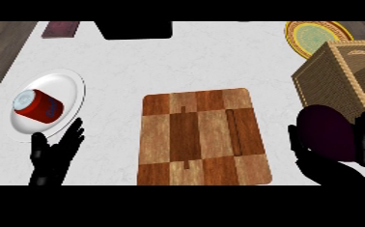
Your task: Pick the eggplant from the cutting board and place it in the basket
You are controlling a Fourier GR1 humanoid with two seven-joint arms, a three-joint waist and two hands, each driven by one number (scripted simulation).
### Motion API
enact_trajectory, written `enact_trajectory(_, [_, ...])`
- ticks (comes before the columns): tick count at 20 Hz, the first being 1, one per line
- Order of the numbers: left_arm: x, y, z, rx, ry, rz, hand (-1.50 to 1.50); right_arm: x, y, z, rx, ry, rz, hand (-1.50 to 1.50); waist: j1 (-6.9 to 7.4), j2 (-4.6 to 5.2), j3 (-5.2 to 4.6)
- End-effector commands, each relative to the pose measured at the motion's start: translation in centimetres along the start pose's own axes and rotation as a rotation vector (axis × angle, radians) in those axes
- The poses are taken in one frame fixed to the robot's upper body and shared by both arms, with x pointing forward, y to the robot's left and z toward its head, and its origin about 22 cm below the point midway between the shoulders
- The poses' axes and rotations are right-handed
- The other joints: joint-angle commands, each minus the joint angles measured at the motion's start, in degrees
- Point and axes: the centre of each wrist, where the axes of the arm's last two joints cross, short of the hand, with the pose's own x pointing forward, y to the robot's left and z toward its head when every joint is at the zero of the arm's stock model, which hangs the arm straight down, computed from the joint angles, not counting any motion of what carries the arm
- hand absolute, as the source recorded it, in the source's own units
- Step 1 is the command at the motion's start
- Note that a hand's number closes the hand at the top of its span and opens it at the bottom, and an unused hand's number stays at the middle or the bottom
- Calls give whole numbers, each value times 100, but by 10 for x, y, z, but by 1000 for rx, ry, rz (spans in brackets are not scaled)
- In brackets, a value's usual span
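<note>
A dark purple eggplant [326, 132] is held up at the right edge of the head view, off the board, with my right hand [321, 167] curled round its lower part. It hangs just in front of the woven basket [335, 78], which stands at the right. The checkered wooden cutting board [202, 136] lies in the middle with nothing on it. My left hand [53, 156] rests open at the lower left, fingers up.
A white plate [61, 83] at the left carries a red can [41, 106] on its side. A yellow patterned plate [314, 35] sits behind the basket. A dark box [135, 29] and a maroon item [60, 29] lie along the far edge.
</note>
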Motion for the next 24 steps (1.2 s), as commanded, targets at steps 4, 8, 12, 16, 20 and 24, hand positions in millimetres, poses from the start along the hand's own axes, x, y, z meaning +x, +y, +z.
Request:
enact_trajectory(4, [-14, -11, -2, -18, 62, 8, 0, 18, -61, -23, 8, 36, -135, 150, 67, 36, -39])
enact_trajectory(8, [1, -9, -6, -18, 58, -5, 0, 10, -88, -56, 23, 83, -131, 150, 84, 39, -33])
enact_trajectory(12, [-12, -18, -7, -21, 67, -28, 0, -28, -105, -90, 0, 108, -99, 150, 128, 57, -32])
enact_trajectory(16, [-14, -21, -14, -37, 53, -5, 0, -62, -102, -123, 39, 117, -88, 150, 189, 76, -34])
enact_trajectory(20, [-22, 0, -4, -26, 56, -27, 0, -84, -91, -136, 52, 150, -116, 150, 222, 70, -35])
enact_trajectory(24, [-5, 2, -13, -28, 49, -18, 0, -113, -86, -140, 58, 188, -206, 150, 184, 65, -34])
